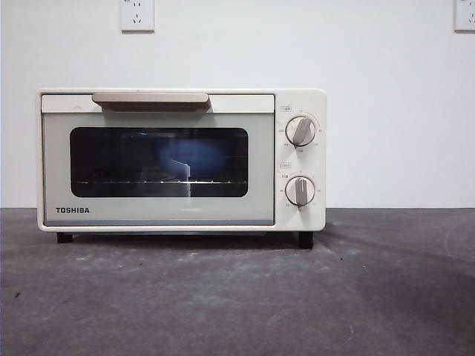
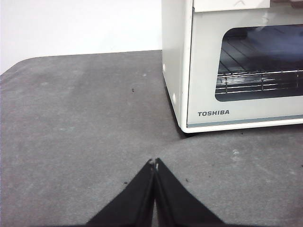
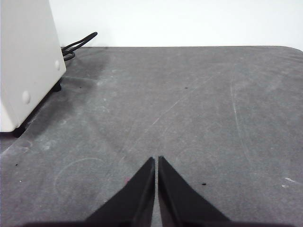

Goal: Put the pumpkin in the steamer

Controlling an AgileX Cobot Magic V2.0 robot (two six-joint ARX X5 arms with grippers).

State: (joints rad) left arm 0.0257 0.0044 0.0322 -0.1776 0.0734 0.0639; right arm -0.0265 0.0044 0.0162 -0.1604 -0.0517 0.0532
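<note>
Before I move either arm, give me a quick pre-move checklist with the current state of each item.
1. Pumpkin located: not ok, it shows in no view.
2. Steamer door open for loading: not ok, the door sits shut under its handle.
3. Rack inside free: ok, nothing shows on it through the glass.
4. Left gripper ready to grasp: not ok, jaws closed and empty, hovering over the table in front of the steamer's corner.
5. Right gripper ready: not ok, jaws nearly closed and empty, in front of the steamer, off to its right.
6. Power cord out of the way: ok, it lies behind the steamer.
</note>
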